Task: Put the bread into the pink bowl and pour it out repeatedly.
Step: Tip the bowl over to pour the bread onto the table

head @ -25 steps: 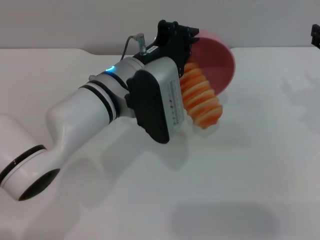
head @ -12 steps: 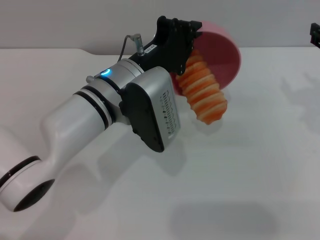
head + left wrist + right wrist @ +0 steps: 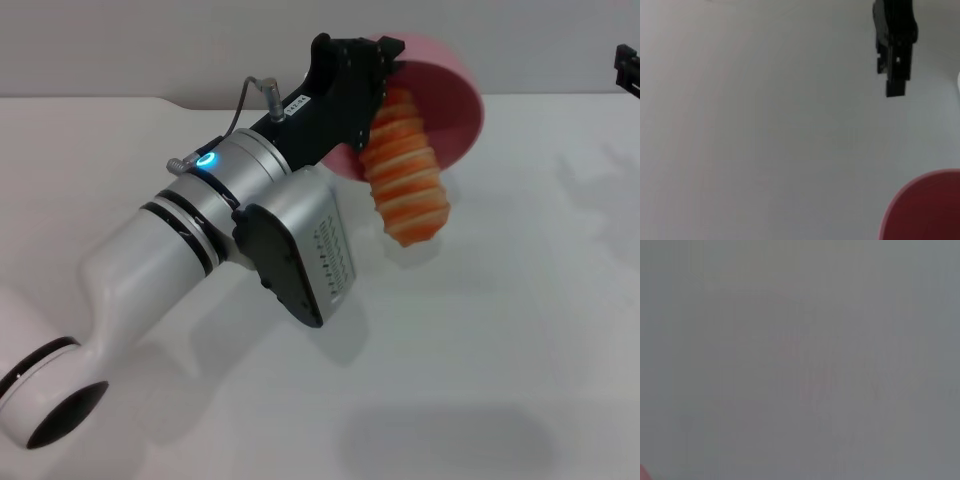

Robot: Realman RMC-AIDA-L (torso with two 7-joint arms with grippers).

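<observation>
The left gripper (image 3: pixel 375 62) has its jaws closed on the rim of the pink bowl (image 3: pixel 445 100), gripping it at the edge nearest the arm. The bowl is lifted off the white bench (image 3: pixel 520 330) and tipped steeply on its side, its open mouth facing down and toward the robot. The bread (image 3: pixel 405 170) hangs out of that mouth — its upper end lies against the bowl's inside just beside the jaws, its lower end pokes out below the rim, striped side showing. Whether that lower end touches the bench cannot be told; its shadow sits right under it.

In the left wrist view only a curved edge of the pink bowl shows, with the right gripper (image 3: pixel 895 85) farther off above the bench — parked well apart from the bowl, at the far right edge in the head view. Its jaws cannot be made out.
</observation>
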